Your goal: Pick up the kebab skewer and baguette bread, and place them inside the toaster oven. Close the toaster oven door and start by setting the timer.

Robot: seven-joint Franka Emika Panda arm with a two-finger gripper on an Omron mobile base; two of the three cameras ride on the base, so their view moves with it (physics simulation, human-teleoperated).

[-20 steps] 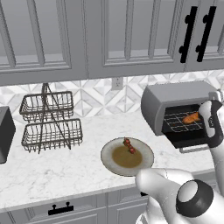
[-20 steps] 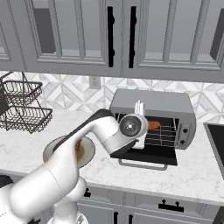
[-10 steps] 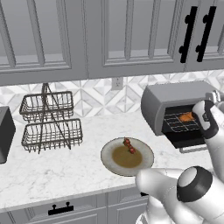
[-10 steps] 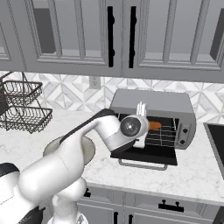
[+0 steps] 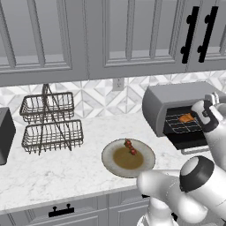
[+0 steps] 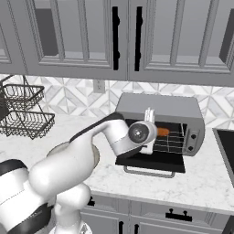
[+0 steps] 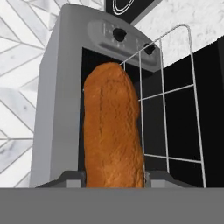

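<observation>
The baguette bread [image 7: 113,127] is an orange-brown loaf lying over the wire rack [image 7: 175,109] inside the toaster oven [image 5: 174,102]. My gripper [image 7: 114,179] is shut on the loaf's near end, one fingertip against each side. In the base views the hand [image 6: 139,132] hovers at the oven mouth, with the baguette bread [image 6: 163,132] poking past it. The toaster oven door [image 6: 153,161] hangs open and flat, its silver handle [image 6: 148,172] towards me. The kebab skewer [image 5: 130,146] lies on the round plate [image 5: 145,164] to the oven's left.
A two-tier wire basket [image 5: 50,121] stands at the back left of the marble counter [image 5: 66,170], and a dark appliance [image 5: 4,137] sits at the left edge. Wall cabinets [image 5: 110,35] hang above. A black cooktop [image 6: 226,148] lies to the right of the oven.
The hand and loaf have stayed at the oven mouth, barely shifting. The arm's lower joints have swung a little in the left base view.
</observation>
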